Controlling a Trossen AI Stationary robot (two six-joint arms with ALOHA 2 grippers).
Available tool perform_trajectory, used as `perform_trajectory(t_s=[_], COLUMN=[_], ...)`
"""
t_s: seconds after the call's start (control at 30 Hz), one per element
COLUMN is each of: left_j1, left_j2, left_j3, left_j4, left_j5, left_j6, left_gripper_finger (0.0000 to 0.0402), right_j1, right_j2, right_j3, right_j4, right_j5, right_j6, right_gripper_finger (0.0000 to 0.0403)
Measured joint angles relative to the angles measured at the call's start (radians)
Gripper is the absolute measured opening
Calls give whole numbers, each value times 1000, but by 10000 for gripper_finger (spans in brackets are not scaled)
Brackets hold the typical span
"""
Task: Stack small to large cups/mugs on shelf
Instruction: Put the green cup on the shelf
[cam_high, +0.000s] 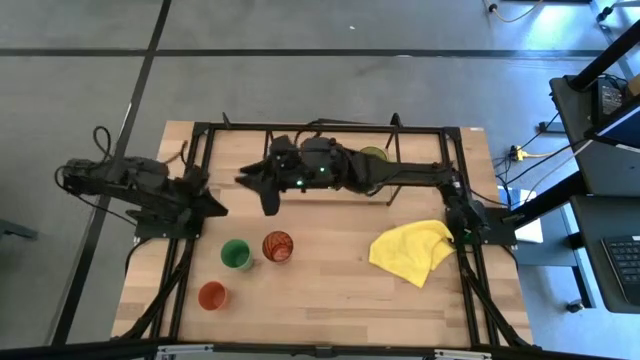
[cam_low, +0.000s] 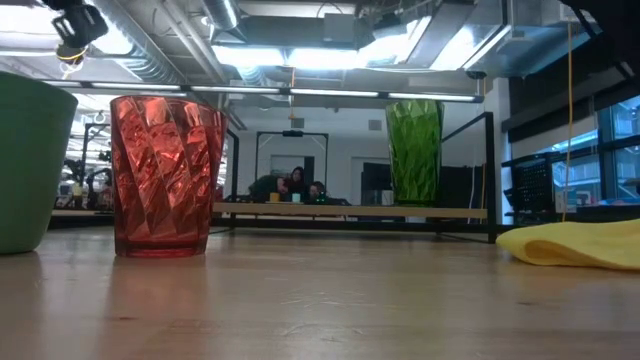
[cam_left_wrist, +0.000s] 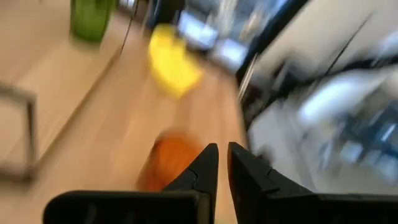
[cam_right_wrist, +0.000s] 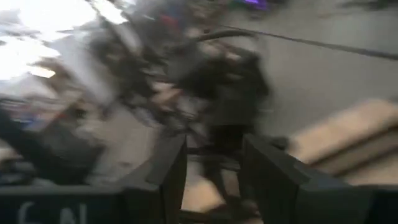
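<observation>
- From above: the shelf (cam_high: 330, 160) stands across the far part of the table (cam_high: 330, 300). The olive cup (cam_high: 373, 154) stands on it, towards its right end. The other three cups are on the table in front of the shelf, all upright: the green cup (cam_high: 236, 254) with the orange-brown cup (cam_high: 277, 245) just beside it on the right, and the red cup (cam_high: 212, 296) nearer the front edge, to their left and apart from them. A yellow cloth (cam_high: 412, 251) lies crumpled in front of the shelf's right end, well apart from the cups.
- The right arm reaches along the shelf, and the right gripper (cam_high: 266, 196) hangs in front of its left part. The left gripper (cam_high: 212, 206) hovers just off the shelf's left end, behind the green cup. Neither holds anything.
- From table height: the orange-brown cup (cam_low: 165, 176) is close, the green cup (cam_low: 30, 165) at its left, and the olive cup (cam_low: 414, 152) stands on the shelf (cam_low: 350, 211) behind. The cloth (cam_low: 575, 245) lies to the right. People sit in the room beyond.
- Left wrist: the left gripper (cam_left_wrist: 222, 163) has its fingers nearly together, nothing between them. An orange cup (cam_left_wrist: 169, 160) is beyond the tips, blurred; the olive cup (cam_left_wrist: 92, 18) and cloth (cam_left_wrist: 172, 60) lie farther off.
- Right wrist: the right gripper (cam_right_wrist: 214, 165) has its fingers spread apart and empty; the rest is too blurred to read.
</observation>
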Motion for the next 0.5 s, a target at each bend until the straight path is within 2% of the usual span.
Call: perform_trajectory(t_s=[0.1, 0.17, 0.33, 0.5], left_j1=[-1, -7, -38, -75], left_j2=[108, 162, 247, 295], left_j3=[90, 108, 96, 48], left_j4=[-207, -286, -297, -298], left_j5=[17, 17, -1, -57], left_j6=[37, 65, 102, 118], left_gripper_finger=[30, 30, 30, 30], right_j1=[7, 27, 114, 228], right_j2=[-53, -93, -185, -256], right_j3=[0, 0, 0, 0], right_j4=[-187, -328, -645, -795], right_j5=[123, 200, 410, 646], right_j6=[-30, -40, 16, 126], right_gripper_finger=[158, 158, 158, 158])
